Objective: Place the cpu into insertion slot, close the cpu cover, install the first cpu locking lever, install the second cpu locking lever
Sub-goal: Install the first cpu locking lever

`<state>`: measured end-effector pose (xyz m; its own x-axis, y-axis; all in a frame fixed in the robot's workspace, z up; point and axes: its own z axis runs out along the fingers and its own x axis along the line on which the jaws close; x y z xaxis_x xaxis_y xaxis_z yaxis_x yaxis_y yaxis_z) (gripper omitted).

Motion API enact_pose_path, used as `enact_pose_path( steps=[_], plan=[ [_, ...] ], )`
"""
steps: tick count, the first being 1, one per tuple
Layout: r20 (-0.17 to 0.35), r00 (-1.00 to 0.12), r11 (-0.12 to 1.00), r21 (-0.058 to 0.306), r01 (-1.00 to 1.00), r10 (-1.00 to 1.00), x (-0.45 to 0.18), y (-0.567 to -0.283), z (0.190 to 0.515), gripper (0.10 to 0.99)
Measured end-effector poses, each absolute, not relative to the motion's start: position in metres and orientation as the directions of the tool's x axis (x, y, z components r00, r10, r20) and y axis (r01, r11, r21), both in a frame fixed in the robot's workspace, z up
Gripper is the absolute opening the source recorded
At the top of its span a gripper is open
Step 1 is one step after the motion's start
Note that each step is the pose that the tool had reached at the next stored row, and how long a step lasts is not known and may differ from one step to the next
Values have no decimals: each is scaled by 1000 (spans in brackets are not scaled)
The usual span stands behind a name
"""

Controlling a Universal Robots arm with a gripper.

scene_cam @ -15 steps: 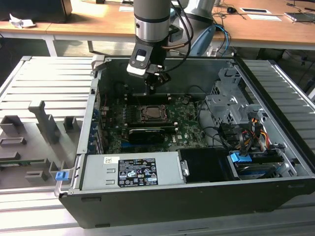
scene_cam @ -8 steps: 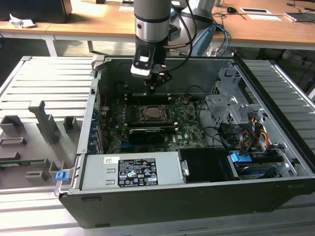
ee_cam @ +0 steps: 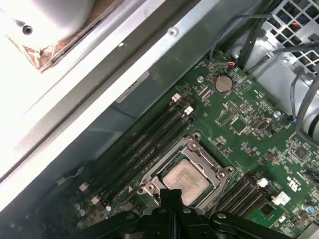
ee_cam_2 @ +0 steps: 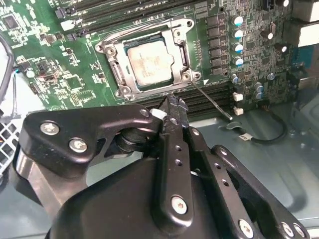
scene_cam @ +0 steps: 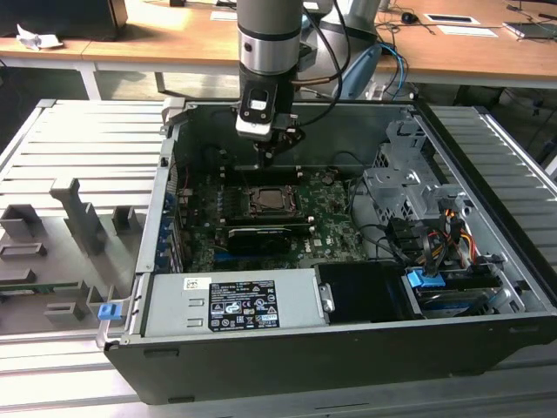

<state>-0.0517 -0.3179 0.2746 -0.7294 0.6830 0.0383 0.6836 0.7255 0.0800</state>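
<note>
A grey robot arm (scene_cam: 270, 35) reaches down into a big dark metal computer case (scene_cam: 348, 348) that lies open on a grey slatted surface (scene_cam: 52, 157). Its black hand (scene_cam: 267, 157) hangs low over the green circuit board (ee_cam_2: 75, 74). In both wrist views the 2 black fingers (ee_cam_2: 169, 149) look pressed together at the tip, with nothing between them.

The small square chip with a dull silver face (ee_cam_2: 149, 62) already sits in the square black socket with a silver rim (scene_cam: 277, 203). The thin silver cover plate with a big square hole (ee_cam_2: 182, 50) lies flat on top, and the chip shows through the hole.

The tip of the hand is just beside the socket's edge, on the side where the long black memory slots (ee_cam_2: 219, 89) run. In the exterior view the socket is below the hand and a little nearer the camera. 1 thin metal rod (ee_cam_2: 212, 99), a locking lever, sticks out slantwise from the socket's corner. Its long line runs away over the memory slots, just beside the hand's tip but apart from it. I think this rod is not locked down yet. I cannot tell if the tip touches the socket.
</note>
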Motion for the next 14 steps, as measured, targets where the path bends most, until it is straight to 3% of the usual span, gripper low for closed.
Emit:
enact_pose_path(
  steps=[8,14],
  plan=[
    [39,-906,902,79,424,422,-52,-318,274,106],
    [39,-944,940,79,331,329,-52,-318,274,106]
  ],
)
